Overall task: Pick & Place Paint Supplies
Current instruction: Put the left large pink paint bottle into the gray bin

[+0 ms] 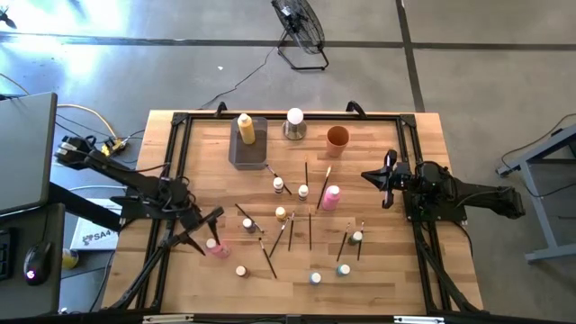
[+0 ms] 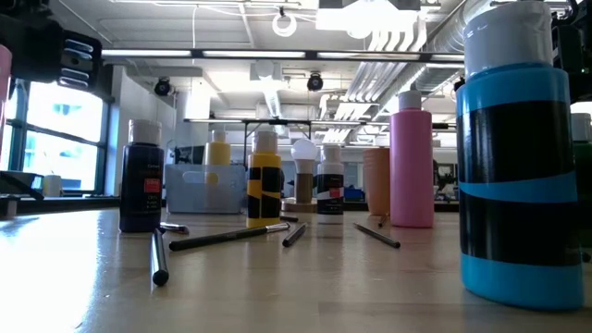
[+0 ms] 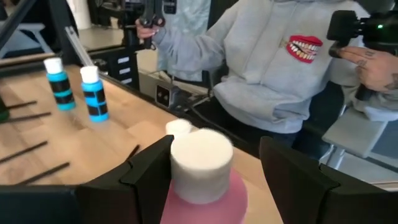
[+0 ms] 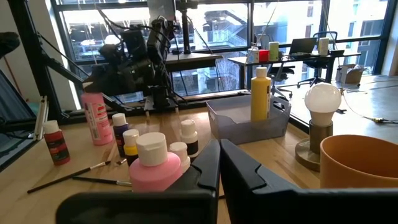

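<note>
The left gripper (image 1: 209, 236), fingers spread, straddles a pink bottle (image 1: 217, 247) at the table's (image 1: 396, 279) near-left, not yet squeezing it, while the right gripper (image 1: 371, 175) waits pressed shut at the right.

My left arm reaches in from the table's left edge, elbow bent, left gripper (image 1: 209, 236) raised near the front-left, fingers (image 3: 149, 163) spread wide. My right arm sits folded at the right edge, wrist pointing toward table centre, right gripper (image 1: 371, 175) raised, its fingers (image 4: 239, 163) pressed together, holding nothing.
</note>
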`<state>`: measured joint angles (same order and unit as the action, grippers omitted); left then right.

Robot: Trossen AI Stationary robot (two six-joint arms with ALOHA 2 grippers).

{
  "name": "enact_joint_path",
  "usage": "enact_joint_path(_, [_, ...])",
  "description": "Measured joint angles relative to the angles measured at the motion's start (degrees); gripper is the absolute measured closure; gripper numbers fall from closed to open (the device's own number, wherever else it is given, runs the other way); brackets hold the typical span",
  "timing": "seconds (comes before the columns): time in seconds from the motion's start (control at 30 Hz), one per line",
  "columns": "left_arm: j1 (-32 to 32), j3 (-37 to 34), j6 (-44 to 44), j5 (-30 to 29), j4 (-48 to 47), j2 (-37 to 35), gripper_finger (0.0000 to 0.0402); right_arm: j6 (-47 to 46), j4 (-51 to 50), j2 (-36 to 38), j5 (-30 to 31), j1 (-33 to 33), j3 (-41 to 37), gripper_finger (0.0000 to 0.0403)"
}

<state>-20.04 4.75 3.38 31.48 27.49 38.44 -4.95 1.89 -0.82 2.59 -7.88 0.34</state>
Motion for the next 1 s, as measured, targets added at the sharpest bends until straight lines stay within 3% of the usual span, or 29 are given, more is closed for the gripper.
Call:
enact_joint_path(0.33, [-2.20, 0.00, 1.76, -6.86, -0.19, 0.02, 0.0168, -0.01, 0.00, 0.00, 0.00, 0.02, 0.00, 0.0399])
enact_joint_path(1.0, [-2.18, 0.00, 1.74, -6.90, -0.39, 0.02, 0.0168, -0.01, 0.00, 0.00, -0.02, 0.01, -0.01, 0.0399])
